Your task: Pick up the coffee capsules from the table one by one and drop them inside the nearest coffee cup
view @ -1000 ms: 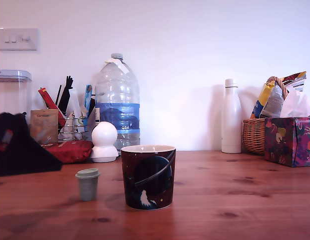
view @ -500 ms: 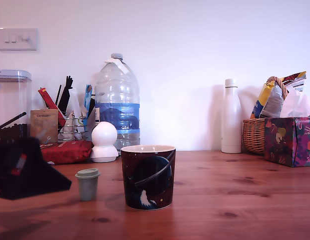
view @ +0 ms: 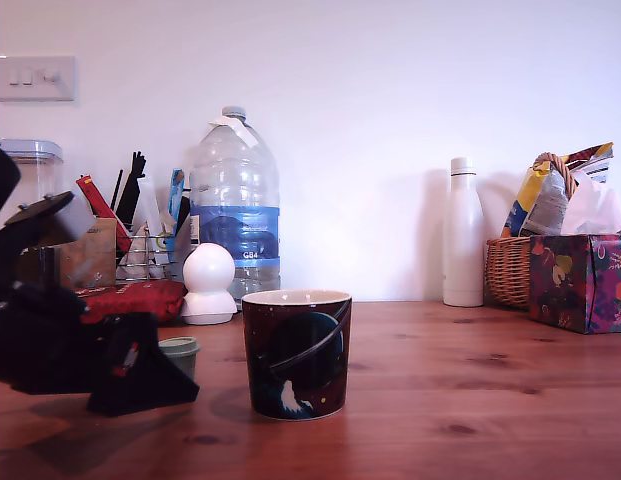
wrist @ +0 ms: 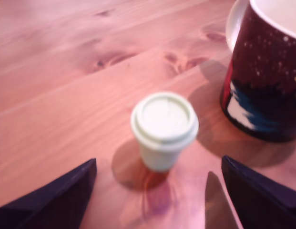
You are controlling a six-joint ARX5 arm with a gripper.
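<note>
capsule (wrist: 164, 129): pale sage green
cup (view: 296, 353): maroon and navy, ringed-planet picture, cream rim
tabletop (view: 470, 400): reddish-brown, dark knots
claw (wrist: 157, 191): dark navy-black

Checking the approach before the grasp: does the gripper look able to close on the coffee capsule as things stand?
Probably yes. The gripper is open, its fingers either side of the upright coffee capsule with nothing between; the coffee cup stands clear beside it.

Table (wrist: 66, 71) shiny red-brown wood, dark knots. Coffee capsule (wrist: 164, 129) smooth pale green plastic, dull. Coffee cup (view: 296, 352) glossy. Basket (view: 507, 272) woven wicker.
</note>
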